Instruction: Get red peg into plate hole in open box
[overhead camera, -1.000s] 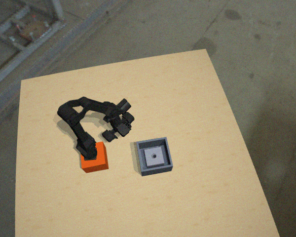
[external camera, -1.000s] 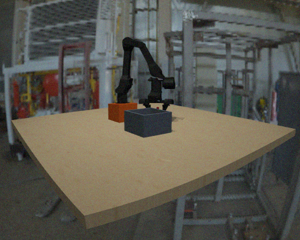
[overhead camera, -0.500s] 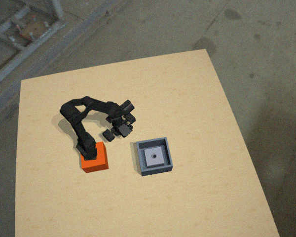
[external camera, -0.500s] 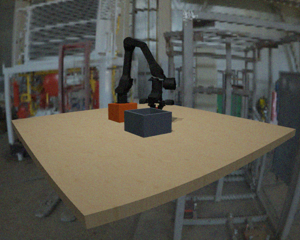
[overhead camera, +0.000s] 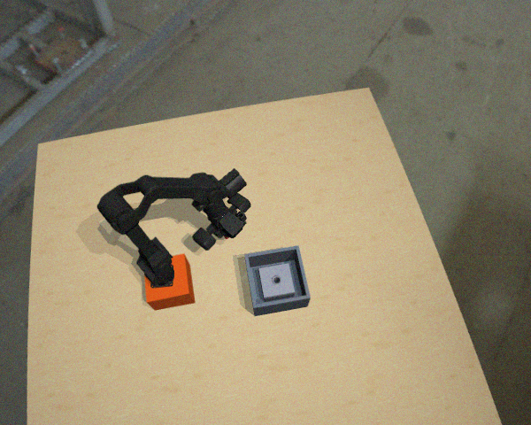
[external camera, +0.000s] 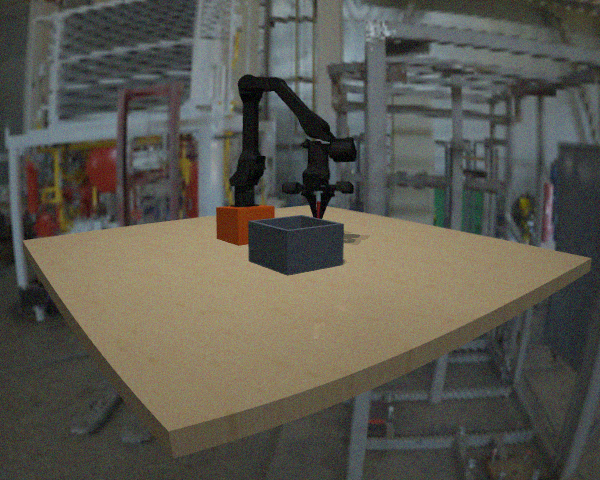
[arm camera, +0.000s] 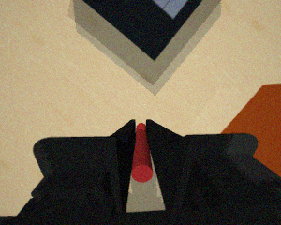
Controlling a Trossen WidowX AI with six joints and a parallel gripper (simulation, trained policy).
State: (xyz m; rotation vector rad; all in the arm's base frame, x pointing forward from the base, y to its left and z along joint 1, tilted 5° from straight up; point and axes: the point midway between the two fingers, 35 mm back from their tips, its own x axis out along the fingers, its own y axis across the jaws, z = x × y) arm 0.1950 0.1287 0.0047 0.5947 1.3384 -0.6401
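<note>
The red peg point(external camera: 319, 207) point(arm camera: 141, 155) stands roughly upright between the fingertips of my gripper point(external camera: 318, 213) point(arm camera: 140, 123), which is shut on it. In the top view the hand hides nearly all of the peg. Whether its lower end touches the table is hidden behind the box in the exterior view. The grey open box point(overhead camera: 281, 307) point(external camera: 269, 245) point(arm camera: 152, 74) stands apart from the gripper. The pale plate point(overhead camera: 284, 269) lies at its bottom, with a round hole point(overhead camera: 276, 279) near the middle. No peg is in the hole.
The orange block point(overhead camera: 181, 279) point(external camera: 230, 225) point(arm camera: 264, 131) under the arm's base stands beside the box. The box walls rise above the plate on all sides. All of this is on a wooden table point(overhead camera: 165, 361) point(external camera: 238, 335).
</note>
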